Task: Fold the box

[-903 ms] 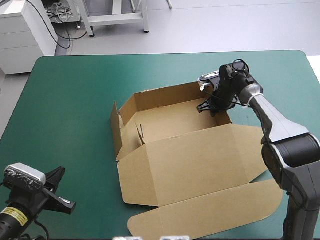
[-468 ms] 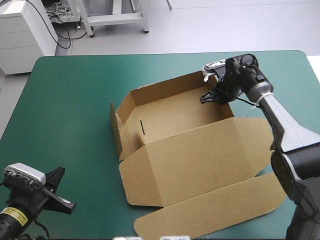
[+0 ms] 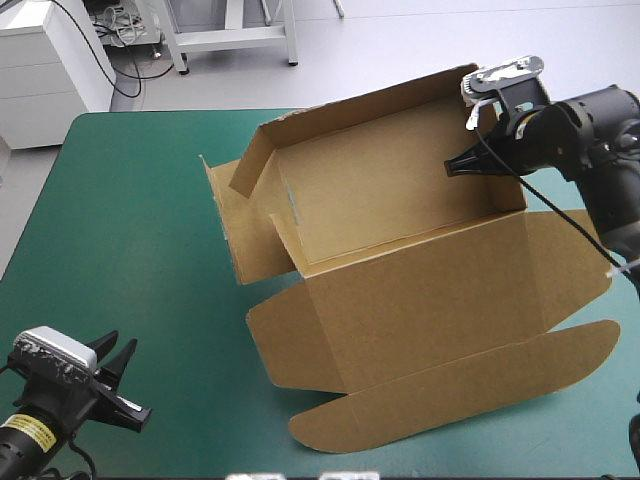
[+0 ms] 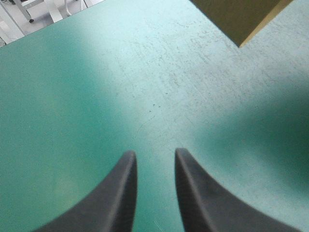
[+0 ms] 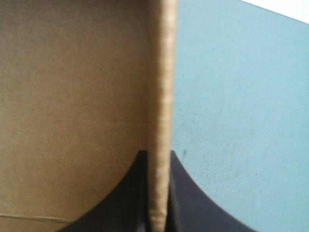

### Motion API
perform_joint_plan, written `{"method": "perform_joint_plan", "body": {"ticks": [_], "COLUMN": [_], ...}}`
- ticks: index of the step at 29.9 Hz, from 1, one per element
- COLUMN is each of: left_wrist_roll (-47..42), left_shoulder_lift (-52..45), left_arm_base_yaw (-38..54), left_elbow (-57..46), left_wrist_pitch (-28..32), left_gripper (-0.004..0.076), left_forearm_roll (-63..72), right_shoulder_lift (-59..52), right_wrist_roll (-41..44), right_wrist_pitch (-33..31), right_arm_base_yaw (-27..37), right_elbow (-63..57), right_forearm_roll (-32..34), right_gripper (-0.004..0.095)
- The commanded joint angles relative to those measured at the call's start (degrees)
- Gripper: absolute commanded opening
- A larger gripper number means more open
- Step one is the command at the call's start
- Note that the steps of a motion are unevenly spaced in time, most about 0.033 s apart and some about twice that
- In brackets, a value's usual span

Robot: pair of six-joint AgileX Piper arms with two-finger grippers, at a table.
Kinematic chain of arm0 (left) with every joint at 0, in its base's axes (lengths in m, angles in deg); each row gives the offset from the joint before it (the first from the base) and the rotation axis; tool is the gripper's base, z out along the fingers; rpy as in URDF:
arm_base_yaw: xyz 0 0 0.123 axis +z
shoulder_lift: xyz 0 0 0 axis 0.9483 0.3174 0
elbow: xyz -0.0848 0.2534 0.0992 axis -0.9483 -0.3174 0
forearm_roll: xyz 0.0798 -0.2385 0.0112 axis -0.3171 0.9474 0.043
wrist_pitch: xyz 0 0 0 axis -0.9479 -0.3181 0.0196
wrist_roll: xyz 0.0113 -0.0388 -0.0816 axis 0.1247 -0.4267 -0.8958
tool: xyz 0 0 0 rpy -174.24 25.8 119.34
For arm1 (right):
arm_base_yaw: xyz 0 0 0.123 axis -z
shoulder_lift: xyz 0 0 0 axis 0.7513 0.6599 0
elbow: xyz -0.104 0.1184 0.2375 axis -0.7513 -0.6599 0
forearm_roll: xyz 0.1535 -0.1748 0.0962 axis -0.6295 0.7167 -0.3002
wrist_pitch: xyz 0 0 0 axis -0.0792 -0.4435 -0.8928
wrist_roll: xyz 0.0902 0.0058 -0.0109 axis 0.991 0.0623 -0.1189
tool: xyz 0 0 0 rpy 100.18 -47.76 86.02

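Tightly, the right gripper [image 5: 158,157] pinches the far-right wall of the box [image 3: 400,290], which hangs above the table [image 3: 130,180], tray tipped up, lid hanging down. The left gripper [image 4: 154,152] hangs with fingers parted, well apart from the box's near-left corner. The board is probably light and stiff but easily creased, so grip it at the wall edges.

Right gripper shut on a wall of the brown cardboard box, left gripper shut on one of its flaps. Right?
Wrong on the left gripper: the left wrist view shows its black fingers apart over bare teal-green cover, holding nothing, the brown cardboard box ahead of them. The right gripper is shut on a wall of the box.
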Motion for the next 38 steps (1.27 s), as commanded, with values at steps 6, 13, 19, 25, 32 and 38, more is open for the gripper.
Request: {"method": "perform_joint_plan", "body": {"ticks": [6,13,19,25,32,38], "left_wrist_roll": [-0.43,-2.0,-7.42,-26.88,-26.06,-9.12], "left_shoulder_lift": [0.6,0.82,6.58,19.96,35.15,45.38], "left_arm_base_yaw": [-0.07,-0.07,-0.07,-0.07,0.02,0.02], "left_elbow": [1.4,1.4,2.36,9.76,26.55,44.01], "left_wrist_pitch": [7.82,12.18,12.4,8.04,0.13,-7.82], "left_gripper": [0.0595,0.0563,0.0508,0.0508,0.0496,0.0482], "left_forearm_roll": [3.31,10.1,2.91,-11.79,-10.07,0.45], "right_shoulder_lift": [-5.63,-5.63,-5.63,-5.63,-5.63,-5.63], "right_wrist_roll": [0.89,1.04,1.04,1.04,0.8,0.76], "right_wrist_pitch": [2.88,2.88,2.88,2.88,2.88,2.88], "right_arm_base_yaw": [0.22,0.22,0.22,0.22,0.22,0.22], "right_elbow": [1.93,1.67,1.67,1.67,1.67,1.67], "right_forearm_roll": [1.43,1.43,1.52,1.52,1.52,2.64], "right_gripper": [-0.0022,-0.0022,-0.0022,-0.0022,-0.0022,-0.0022]}}
